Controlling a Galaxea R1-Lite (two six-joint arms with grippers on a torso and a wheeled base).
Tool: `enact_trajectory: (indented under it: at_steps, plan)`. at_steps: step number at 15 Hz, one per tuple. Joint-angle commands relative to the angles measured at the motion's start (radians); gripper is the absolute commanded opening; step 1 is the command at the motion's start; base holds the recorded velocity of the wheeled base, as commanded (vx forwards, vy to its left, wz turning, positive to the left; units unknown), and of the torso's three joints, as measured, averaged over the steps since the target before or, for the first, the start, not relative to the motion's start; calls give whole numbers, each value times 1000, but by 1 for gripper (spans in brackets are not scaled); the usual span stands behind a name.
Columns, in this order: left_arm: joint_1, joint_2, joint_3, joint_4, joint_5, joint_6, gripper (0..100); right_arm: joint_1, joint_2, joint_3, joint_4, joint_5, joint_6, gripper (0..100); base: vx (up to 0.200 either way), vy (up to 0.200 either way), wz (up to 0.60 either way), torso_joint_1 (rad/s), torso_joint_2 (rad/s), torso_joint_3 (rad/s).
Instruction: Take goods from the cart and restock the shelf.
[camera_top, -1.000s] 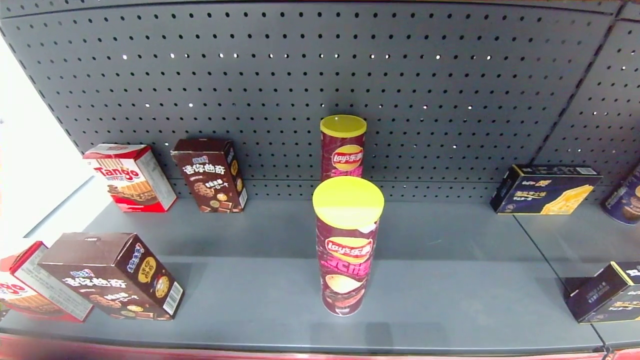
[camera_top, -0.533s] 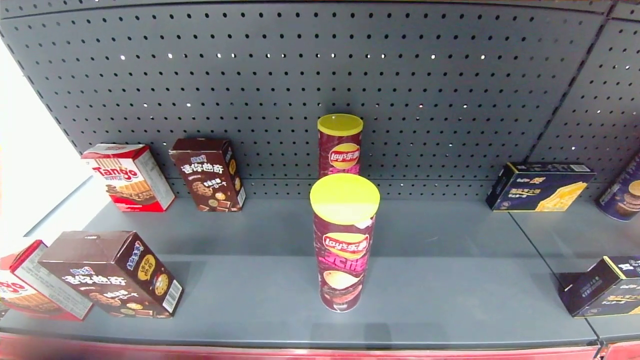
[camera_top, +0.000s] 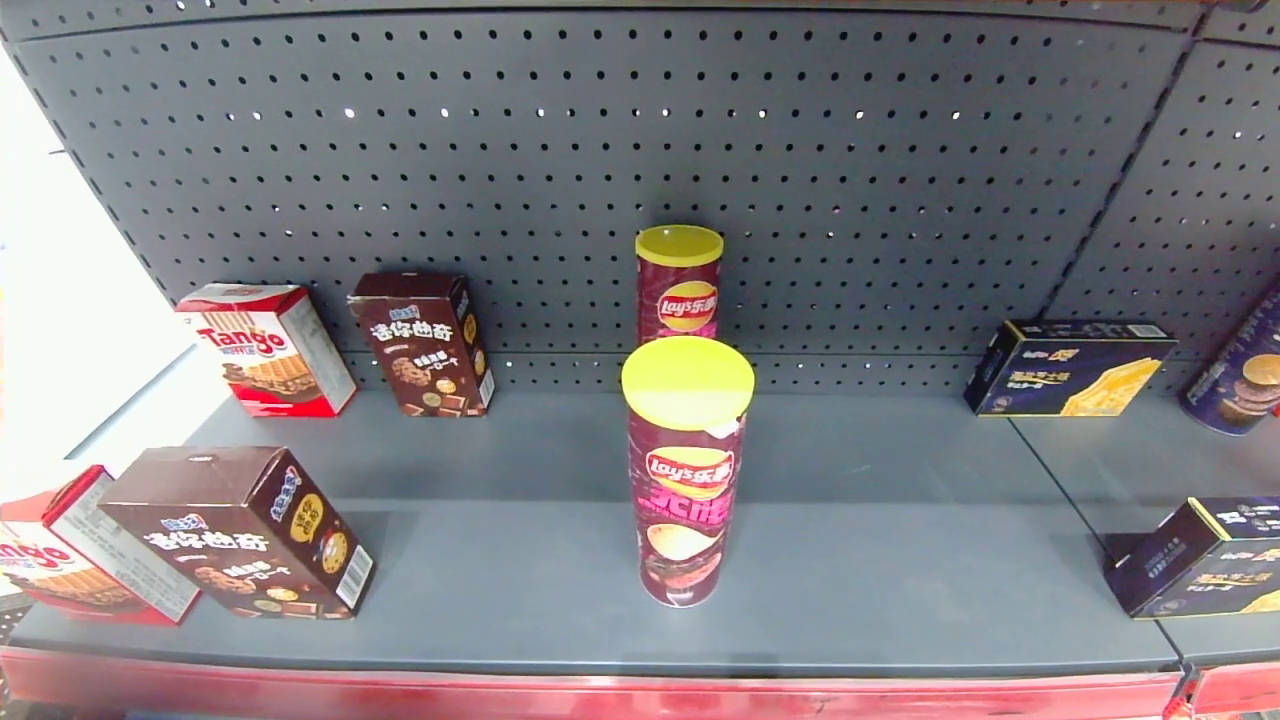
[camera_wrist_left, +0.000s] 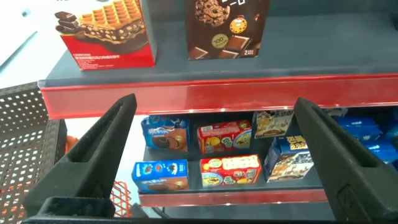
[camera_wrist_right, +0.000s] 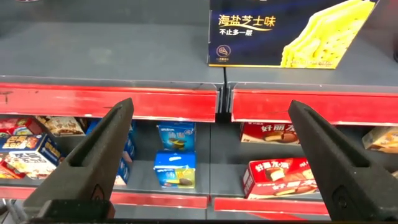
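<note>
On the shelf (camera_top: 900, 540) are counted two chip cans (camera_top: 686, 480) (camera_top: 679, 290), two brown boxes (camera_top: 425, 340) (camera_top: 240, 530), two red boxes (camera_top: 265, 350) (camera_top: 70, 560) and two dark blue boxes (camera_top: 1070, 368) (camera_top: 1190, 555); the left gripper (camera_wrist_left: 214, 102) and the right gripper (camera_wrist_right: 211, 104) are held wide open

Chip can (camera_top: 687, 480) upright on shelf (camera_top: 900, 560) (second can (camera_top: 679, 285) behind).

grey shelf (camera_top: 880, 560), red front lip. centre: front chip can (camera_top: 686, 470) upright, rear chip can (camera_top: 679, 283) upright against the pegboard (camera_top: 900, 150). left: rear wafer box (camera_top: 265, 348) beside rear cookie box (camera_top: 424, 342); front wafer box (camera_top: 60, 560) touching front cookie box (camera_top: 240, 532). right, past the seam: rear blue box (camera_top: 1070, 367), front blue box (camera_top: 1200, 556).
</note>
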Motion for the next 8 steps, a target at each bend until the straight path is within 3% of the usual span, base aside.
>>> enact_trajectory:
  at_steps: [1, 8]
  plan:
    - [0, 0, 1, 0, 0, 0, 100, 0, 1, 0, 0, 0, 0, 100, 0, 0, 0, 0, 0, 0]
    - [0, 0, -1, 0, 0, 0, 100, 0, 1, 0, 0, 0, 0, 100, 0, 0, 0, 0, 0, 0]
